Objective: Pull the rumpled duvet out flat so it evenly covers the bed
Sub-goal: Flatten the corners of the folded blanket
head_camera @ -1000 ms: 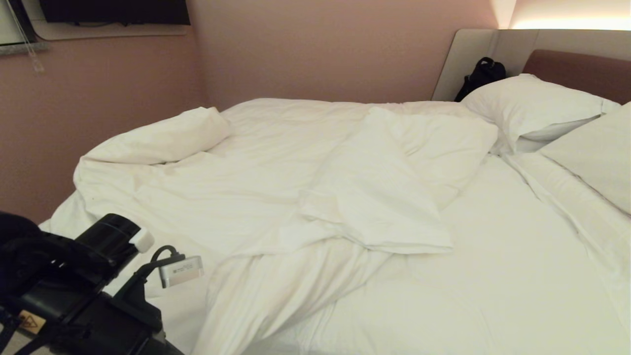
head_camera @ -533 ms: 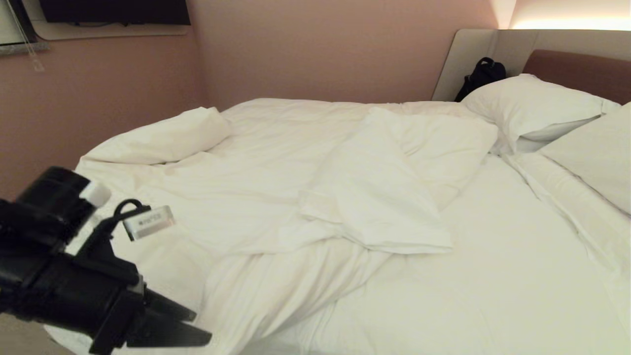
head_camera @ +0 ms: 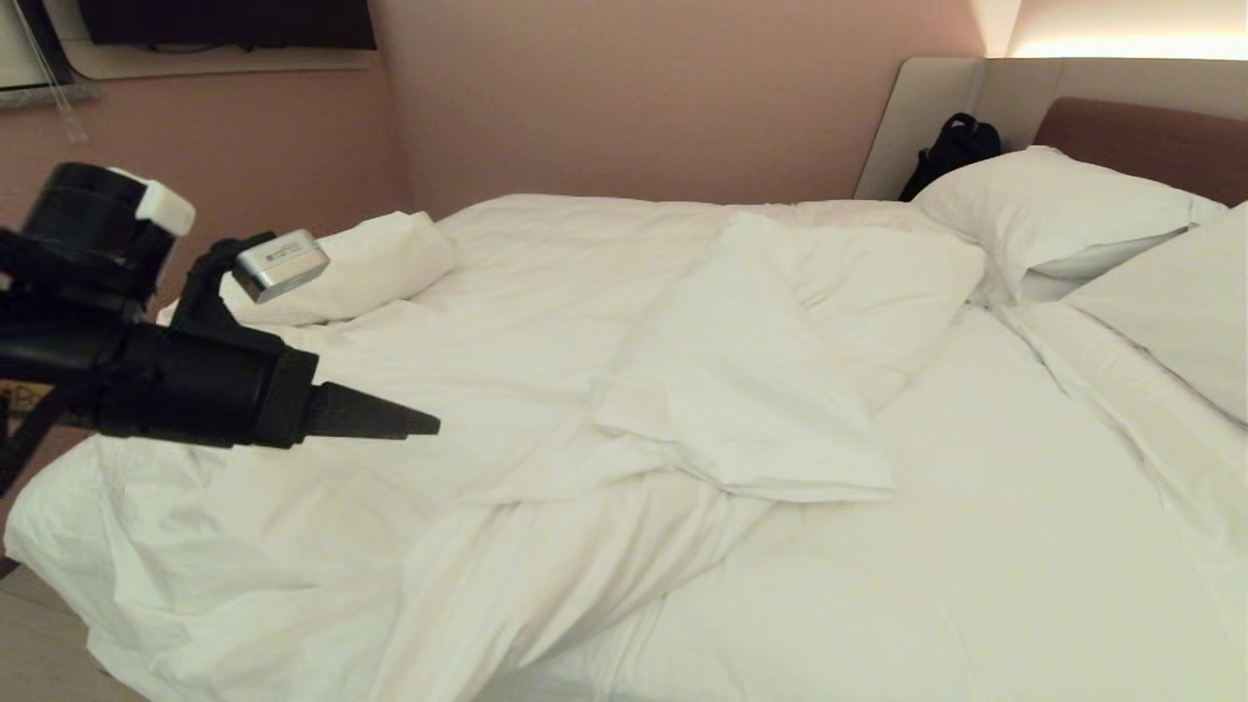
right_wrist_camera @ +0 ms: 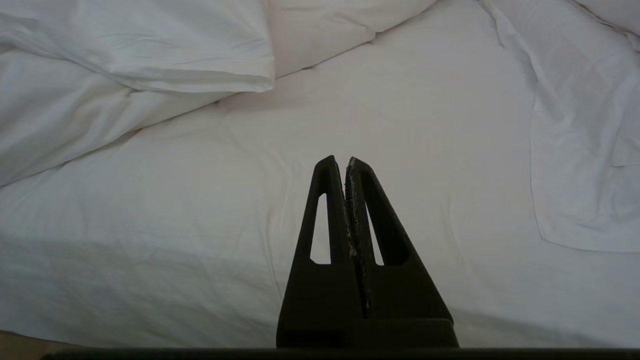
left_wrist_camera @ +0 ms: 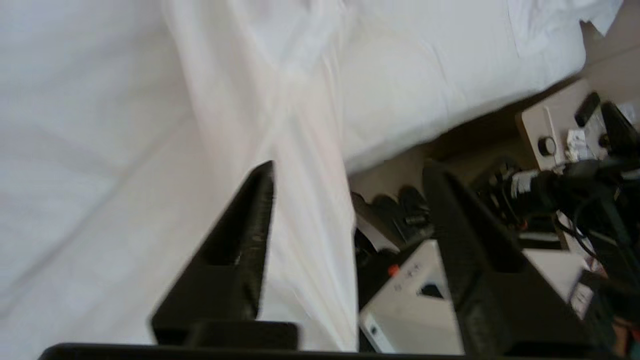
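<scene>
The white duvet [head_camera: 546, 322] lies rumpled over the left and far part of the bed [head_camera: 975, 556]. A thick flap [head_camera: 741, 390] is folded back across the middle, and the right half shows bare sheet. My left gripper [head_camera: 427, 425] hovers tilted downward above the duvet's near-left part, pointing right. In the left wrist view the left gripper [left_wrist_camera: 350, 167] is open, with a duvet fold [left_wrist_camera: 300, 210] below it and nothing gripped. My right gripper [right_wrist_camera: 345, 161] is shut and empty over the bare sheet [right_wrist_camera: 425, 125], with the duvet's edge [right_wrist_camera: 125, 65] beyond it.
Two white pillows [head_camera: 1053, 210] [head_camera: 1180, 302] lean at the brown headboard [head_camera: 1150, 136], with a black bag [head_camera: 951, 146] beside them. Pink walls close the far and left sides. My own base [left_wrist_camera: 425, 300] stands at the bed's near edge, on the floor [head_camera: 39, 663].
My left arm has risen from the lower left corner, and its gripper has turned a little, still slanting down to the right. The duvet's near-left corner, which the arm covered, now shows.
</scene>
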{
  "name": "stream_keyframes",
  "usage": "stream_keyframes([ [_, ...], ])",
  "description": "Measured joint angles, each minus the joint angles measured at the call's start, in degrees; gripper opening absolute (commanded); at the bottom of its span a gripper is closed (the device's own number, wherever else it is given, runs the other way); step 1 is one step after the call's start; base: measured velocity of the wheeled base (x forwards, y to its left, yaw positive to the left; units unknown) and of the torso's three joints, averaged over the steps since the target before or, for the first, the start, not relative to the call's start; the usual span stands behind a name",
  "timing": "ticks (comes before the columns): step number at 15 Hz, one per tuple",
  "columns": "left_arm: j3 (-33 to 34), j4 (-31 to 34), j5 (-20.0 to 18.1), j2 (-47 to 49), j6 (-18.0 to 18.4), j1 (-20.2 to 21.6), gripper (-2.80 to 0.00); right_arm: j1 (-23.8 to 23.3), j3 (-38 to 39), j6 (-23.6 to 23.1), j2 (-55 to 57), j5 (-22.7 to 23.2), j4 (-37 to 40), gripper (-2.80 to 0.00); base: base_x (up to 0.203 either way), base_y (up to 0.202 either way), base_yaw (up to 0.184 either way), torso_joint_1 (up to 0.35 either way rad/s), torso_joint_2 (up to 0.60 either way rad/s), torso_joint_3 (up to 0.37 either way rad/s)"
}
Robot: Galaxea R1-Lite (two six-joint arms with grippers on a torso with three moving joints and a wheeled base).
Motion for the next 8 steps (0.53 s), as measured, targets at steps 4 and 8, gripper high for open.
stream_keyframes([
  [4,-2.98,-5.26,0.56,7.58,-0.71,-0.31,-2.80,0.00,0.00,0.02,0.00,0.00,0.00,-2.80,0.000,0.000,0.000,0.000,0.00,0.000],
  [8,-9.76,-6.07,5.98,14.76,-6.00,-4.07,-2.80,0.00,0.00,0.02,0.00,-0.03,-0.01,-2.80,0.000,0.000,0.000,0.000,0.00,0.000],
])
